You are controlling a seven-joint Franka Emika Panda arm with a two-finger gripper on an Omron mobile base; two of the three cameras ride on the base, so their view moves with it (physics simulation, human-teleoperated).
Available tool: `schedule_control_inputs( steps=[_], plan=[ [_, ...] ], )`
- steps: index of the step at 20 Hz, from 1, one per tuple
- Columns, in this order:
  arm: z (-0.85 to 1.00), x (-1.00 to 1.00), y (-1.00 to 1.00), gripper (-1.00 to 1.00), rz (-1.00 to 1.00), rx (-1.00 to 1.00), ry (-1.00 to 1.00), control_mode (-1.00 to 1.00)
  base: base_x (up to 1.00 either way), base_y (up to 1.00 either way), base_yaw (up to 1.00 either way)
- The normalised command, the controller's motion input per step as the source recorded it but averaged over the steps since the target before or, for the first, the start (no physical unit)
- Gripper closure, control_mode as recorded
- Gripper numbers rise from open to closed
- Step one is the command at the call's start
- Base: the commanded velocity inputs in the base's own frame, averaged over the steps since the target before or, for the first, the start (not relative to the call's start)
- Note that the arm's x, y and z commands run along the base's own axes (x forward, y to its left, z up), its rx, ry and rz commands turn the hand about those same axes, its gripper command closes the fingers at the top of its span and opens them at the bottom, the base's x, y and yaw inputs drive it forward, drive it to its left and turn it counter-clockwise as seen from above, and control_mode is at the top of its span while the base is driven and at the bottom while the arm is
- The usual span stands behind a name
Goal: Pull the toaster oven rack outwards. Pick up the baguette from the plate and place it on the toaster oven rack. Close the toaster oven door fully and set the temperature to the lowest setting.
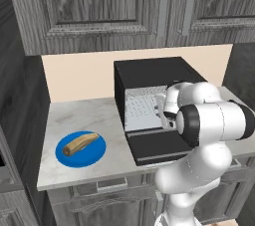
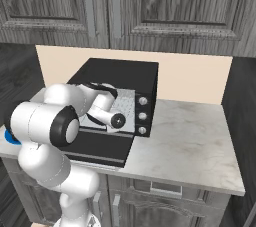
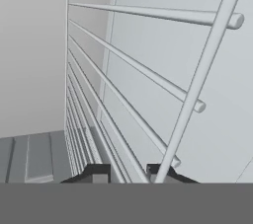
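The black toaster oven [image 1: 149, 68] [image 2: 120, 71] stands at the back of the counter. Its door [image 1: 159, 145] [image 2: 100, 148] lies folded down flat in front. The silver wire rack [image 1: 142, 108] [image 3: 148, 75] sits inside the cavity. My gripper [image 3: 127, 172] reaches into the opening at the rack's front edge. Its two fingers have drawn in close on the rack's bars, which run between them. My own arm hides the fingertips in the right base view. To the oven's left the tan baguette [image 1: 80, 143] lies on the blue plate [image 1: 94, 155].
Three silver knobs [image 2: 143, 116] run down the oven's right front. Bare marble counter [image 2: 190, 136] stretches to the right of the oven. Grey wall cabinets [image 1: 99, 6] hang above, and a dark side wall [image 1: 20, 120] borders the counter on the left.
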Motion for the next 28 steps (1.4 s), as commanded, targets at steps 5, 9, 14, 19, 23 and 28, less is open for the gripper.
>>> schedule_control_inputs(
  steps=[5,9,14,19,23,28],
  plan=[
    [0.0,0.0,0.0,1.0,0.0,0.0,0.0,-1.0,0.0,0.0,0.0],
    [0.0,-0.01,0.0,1.0,0.0,0.0,0.0,-1.0,0.0,0.0,0.0],
    [0.0,-0.27,0.0,1.0,0.0,0.0,0.0,-1.0,0.0,0.0,0.0],
    [0.0,-0.38,0.0,1.0,0.0,0.0,0.0,-1.0,0.0,0.0,0.0],
    [0.0,-0.35,0.0,1.0,0.0,0.0,0.0,-1.0,0.0,0.0,0.0],
    [0.0,-0.3,0.0,1.0,0.0,0.0,0.0,-1.0,0.0,0.0,0.0]
  ],
)
